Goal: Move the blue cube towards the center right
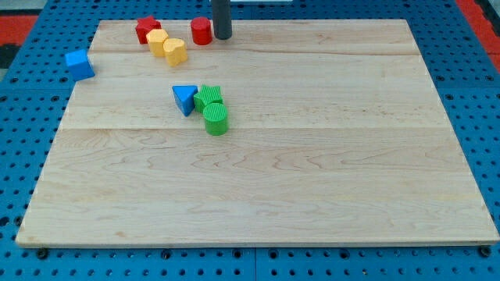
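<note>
The blue cube [79, 63] sits at the board's left edge near the view's top, partly over the rim. My tip [223, 36] stands near the top edge of the wooden board [312, 179], just right of a red cylinder [201, 31] and far to the right of the blue cube. A blue triangular block [184, 98] lies near the middle left, touching a green block [208, 97] near a green cylinder [216, 119].
A red block [147, 30] sits at the top left beside two yellow blocks [158, 41] [175, 51]. The board rests on a blue perforated surface [23, 117].
</note>
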Tool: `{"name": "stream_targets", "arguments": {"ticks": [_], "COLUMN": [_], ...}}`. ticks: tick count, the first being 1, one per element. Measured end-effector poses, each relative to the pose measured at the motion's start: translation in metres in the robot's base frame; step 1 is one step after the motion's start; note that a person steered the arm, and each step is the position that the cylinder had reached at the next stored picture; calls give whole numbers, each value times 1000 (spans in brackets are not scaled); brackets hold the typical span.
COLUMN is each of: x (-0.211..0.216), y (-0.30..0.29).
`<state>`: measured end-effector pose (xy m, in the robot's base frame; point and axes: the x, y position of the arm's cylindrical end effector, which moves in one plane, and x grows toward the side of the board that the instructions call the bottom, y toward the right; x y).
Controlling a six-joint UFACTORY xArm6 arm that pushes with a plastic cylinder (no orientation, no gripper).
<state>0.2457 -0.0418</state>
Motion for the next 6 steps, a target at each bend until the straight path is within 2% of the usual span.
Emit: {"name": "stream_targets", "arguments": {"ticks": [3, 4, 5, 6], "x": [42, 53, 61, 95], "y": [75, 45, -30, -65]}}
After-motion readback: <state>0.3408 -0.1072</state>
